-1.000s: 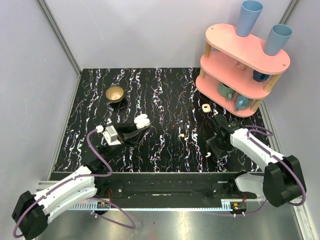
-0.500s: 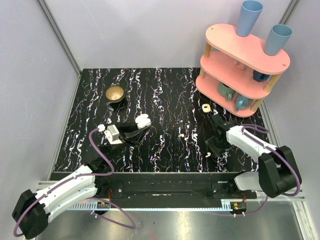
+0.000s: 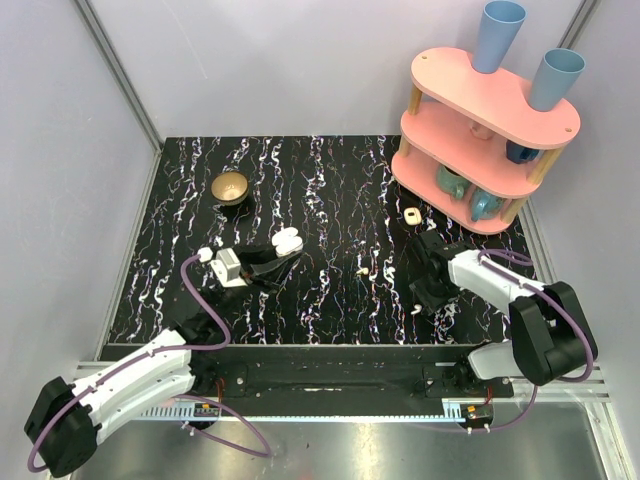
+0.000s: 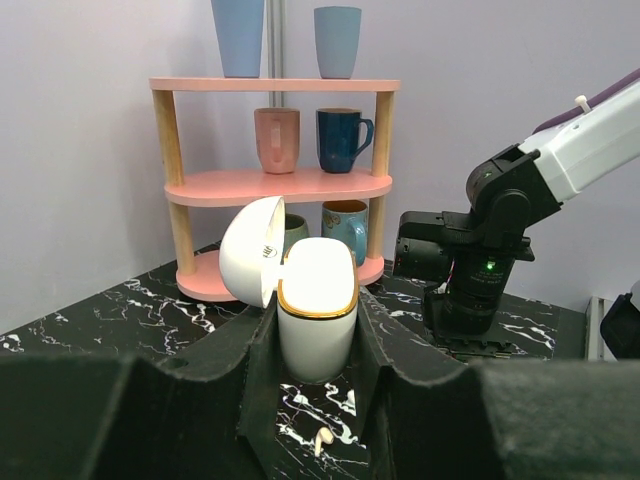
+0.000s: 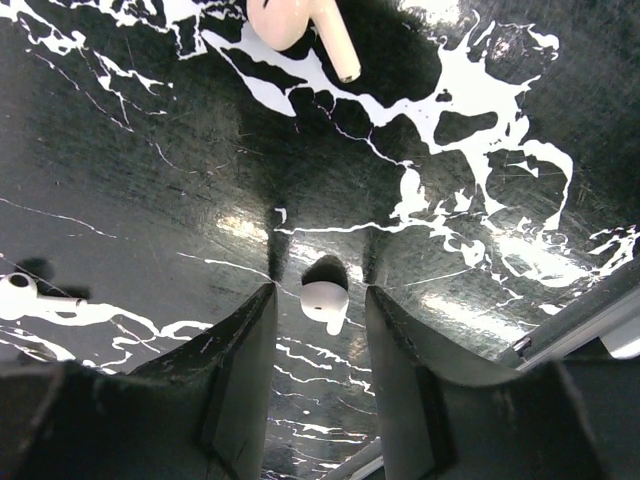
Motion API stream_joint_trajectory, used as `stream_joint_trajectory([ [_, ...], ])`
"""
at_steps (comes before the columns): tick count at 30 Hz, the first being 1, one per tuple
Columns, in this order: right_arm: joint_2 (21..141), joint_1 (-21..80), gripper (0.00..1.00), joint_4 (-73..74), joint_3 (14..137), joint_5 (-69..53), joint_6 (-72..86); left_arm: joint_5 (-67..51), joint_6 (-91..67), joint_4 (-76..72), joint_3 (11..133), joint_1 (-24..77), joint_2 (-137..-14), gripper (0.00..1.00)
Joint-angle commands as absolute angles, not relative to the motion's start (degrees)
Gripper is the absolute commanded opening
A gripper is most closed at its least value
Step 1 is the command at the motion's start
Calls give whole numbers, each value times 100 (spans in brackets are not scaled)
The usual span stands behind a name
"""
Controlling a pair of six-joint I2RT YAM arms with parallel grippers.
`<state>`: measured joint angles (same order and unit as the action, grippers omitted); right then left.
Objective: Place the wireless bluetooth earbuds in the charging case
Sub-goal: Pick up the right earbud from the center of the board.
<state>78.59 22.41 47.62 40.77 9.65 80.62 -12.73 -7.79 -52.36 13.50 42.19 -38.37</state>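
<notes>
My left gripper (image 4: 316, 345) is shut on the white charging case (image 4: 317, 300), which has a gold rim and stands upright with its lid (image 4: 252, 250) swung open. In the top view the case (image 3: 286, 241) hangs left of centre. One earbud (image 4: 322, 438) lies on the table under it. My right gripper (image 5: 320, 292) points down at the table, open, with a white earbud (image 5: 325, 298) between the fingers, a gap on each side. A cream earbud (image 5: 300, 20) and a white earbud (image 5: 25, 293) lie nearby. In the top view, the right gripper (image 3: 430, 287) has an earbud (image 3: 416, 310) beside it.
A pink three-tier shelf (image 3: 485, 120) with mugs and blue cups stands at the back right. A small gold bowl (image 3: 231, 187) sits at the back left. A small cream case (image 3: 411, 215) lies in front of the shelf. Two earbuds (image 3: 362, 270) (image 3: 388, 270) lie mid-table.
The right gripper's jaws have narrowed around the white earbud and the arm has shifted slightly left. The left gripper holds the case in the same place.
</notes>
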Motion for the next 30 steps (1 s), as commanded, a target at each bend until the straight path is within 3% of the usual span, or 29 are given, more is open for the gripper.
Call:
stream_joint_trajectory([
  [1, 7971, 2285, 47, 4685, 4043, 1230, 8077, -1160, -765, -5563, 1564, 4175, -3858, 0],
  [19, 8165, 2285, 42, 4632, 4052, 1292, 8051, -1160, -782, -5616, 1538, 4131, -3929, 0],
  [28, 8156, 2276, 35, 4614, 4043, 1301, 8033, -1169, -800, -5651, 1529, 4122, -3946, 0],
  [30, 8121, 2285, 29, 4579, 4025, 1301, 7998, -1151, -800, -5651, 1529, 4113, -3955, 0],
])
